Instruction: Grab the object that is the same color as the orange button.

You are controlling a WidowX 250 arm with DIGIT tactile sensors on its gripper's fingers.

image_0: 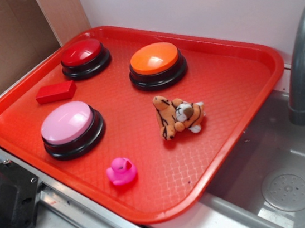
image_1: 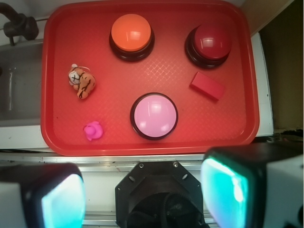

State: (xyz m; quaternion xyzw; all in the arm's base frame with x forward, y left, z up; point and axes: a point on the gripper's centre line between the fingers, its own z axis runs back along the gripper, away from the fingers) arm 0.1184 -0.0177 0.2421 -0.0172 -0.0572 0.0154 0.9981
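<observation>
Lighting: bright, even, overhead. Glare: white highlights on orange button (image_0: 154, 58) and pink button (image_1: 154, 114) domes. Shadows: soft, short. Blur: gripper fingers (image_1: 225, 187), near wrist-view edge.

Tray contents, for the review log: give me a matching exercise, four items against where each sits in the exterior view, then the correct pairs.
Items:
1. plush tiger
2. rubber duck
3. red block
4. orange button

Places:
A. near front edge of the tray, ahead of the pink button
B. between red button and pink button
C. back, right of red button
D. middle, just in front of orange button

Pairs: 1-D, 2-A, 3-B, 4-C
</observation>
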